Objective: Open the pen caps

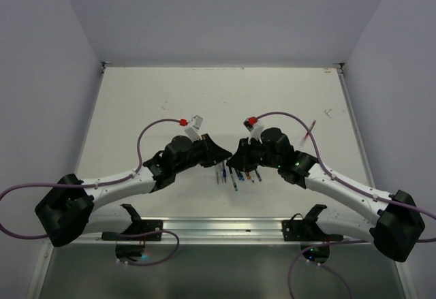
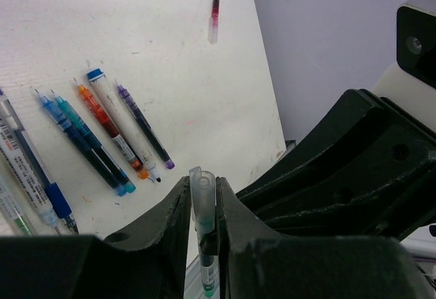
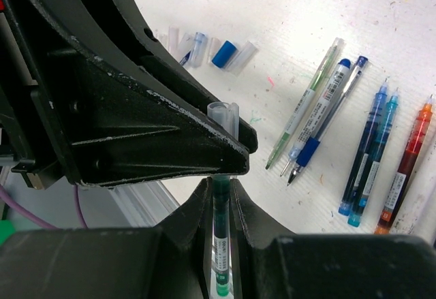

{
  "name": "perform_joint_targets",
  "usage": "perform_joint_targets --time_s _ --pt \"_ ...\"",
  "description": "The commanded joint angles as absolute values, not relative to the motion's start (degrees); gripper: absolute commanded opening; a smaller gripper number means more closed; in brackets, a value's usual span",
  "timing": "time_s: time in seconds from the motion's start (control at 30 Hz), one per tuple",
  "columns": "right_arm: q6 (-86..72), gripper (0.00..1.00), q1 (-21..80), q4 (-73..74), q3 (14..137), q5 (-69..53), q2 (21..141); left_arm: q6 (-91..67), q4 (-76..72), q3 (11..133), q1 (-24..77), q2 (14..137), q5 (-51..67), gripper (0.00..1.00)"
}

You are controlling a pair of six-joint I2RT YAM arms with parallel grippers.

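A green-ink pen (image 3: pixel 221 234) is held between my two grippers over the near middle of the table. My right gripper (image 3: pixel 221 189) is shut on its barrel. My left gripper (image 2: pixel 203 189) is shut on the clear pen cap (image 2: pixel 202 203) at the pen's end, and the cap's tip pokes out past the fingertips. In the right wrist view the cap (image 3: pixel 223 114) shows just above the left finger. From the top camera the left gripper (image 1: pixel 221 153) and right gripper (image 1: pixel 238 156) meet tip to tip. A loose blue cap (image 3: pixel 223 53) lies on the table among clear ones.
Several uncapped pens lie side by side on the table (image 1: pixel 225 101) under the grippers: blue (image 2: pixel 78 139), orange (image 2: pixel 109 127) and purple (image 2: pixel 143 127) ones. A red pen (image 2: pixel 215 6) lies apart, farther out. Purple cables (image 1: pixel 153 130) arch over both arms.
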State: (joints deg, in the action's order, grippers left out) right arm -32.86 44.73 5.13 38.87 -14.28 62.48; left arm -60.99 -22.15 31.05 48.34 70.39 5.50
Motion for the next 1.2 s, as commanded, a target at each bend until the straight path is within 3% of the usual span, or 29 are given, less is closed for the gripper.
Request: perform_joint_targets --time_s 0.0,0.07,0.17,0.27,0.33,0.4,0.53,0.63,0.7,0.73,0.77,0.93,1.17 --pt "-33.75 0.00 45.00 1.93 38.41 -12.83 61.78 -62.31 -25.93 30.41 48.52 70.49 6.86 0.22" --pt "-33.84 0.00 45.09 1.93 38.41 -13.09 61.96 -62.23 -25.84 30.41 48.52 70.40 7.21 0.17" --pt "-33.66 0.00 45.44 2.11 38.32 -13.18 62.05 -62.23 -25.23 30.67 48.52 70.22 6.77 0.00" --pt "-33.40 0.04 45.53 2.81 38.23 -13.01 62.14 -62.40 -24.52 30.76 48.52 69.88 6.15 0.00" --pt "-33.22 0.24 45.61 2.90 37.71 -12.83 62.23 -62.93 -24.35 30.41 48.52 69.52 5.36 0.00" --pt "-33.14 0.31 45.70 2.81 37.18 -12.75 62.40 -63.28 -24.26 30.24 48.52 68.73 4.75 0.00" --pt "-33.57 0.33 46.32 1.94 35.95 -12.83 63.80 -63.72 -23.73 29.62 48.52 67.59 3.52 0.00" --pt "-33.75 0.32 46.84 0.88 35.42 -12.48 64.42 -63.98 -23.91 29.62 48.52 67.32 3.43 0.00" --pt "-33.75 0.19 46.93 0.44 35.33 -12.65 65.04 -64.07 -23.99 29.71 48.52 67.50 3.43 0.00" --pt "-33.92 0.04 47.11 0.35 35.33 -13.00 65.13 -64.25 -23.91 29.71 48.52 67.50 3.25 0.00" --pt "-34.01 0.00 47.28 0.35 35.33 -13.01 65.30 -64.42 -23.91 29.62 48.52 67.50 2.73 0.00" --pt "-33.49 0.00 50.17 2.89 35.68 -9.24 65.74 -64.34 -16.90 32.86 48.52 67.94 -3.15 0.00" --pt "-33.05 0.00 57.64 10.71 37.53 7.44 69.25 -62.85 -1.95 43.92 47.03 71.53 -16.95 0.00"
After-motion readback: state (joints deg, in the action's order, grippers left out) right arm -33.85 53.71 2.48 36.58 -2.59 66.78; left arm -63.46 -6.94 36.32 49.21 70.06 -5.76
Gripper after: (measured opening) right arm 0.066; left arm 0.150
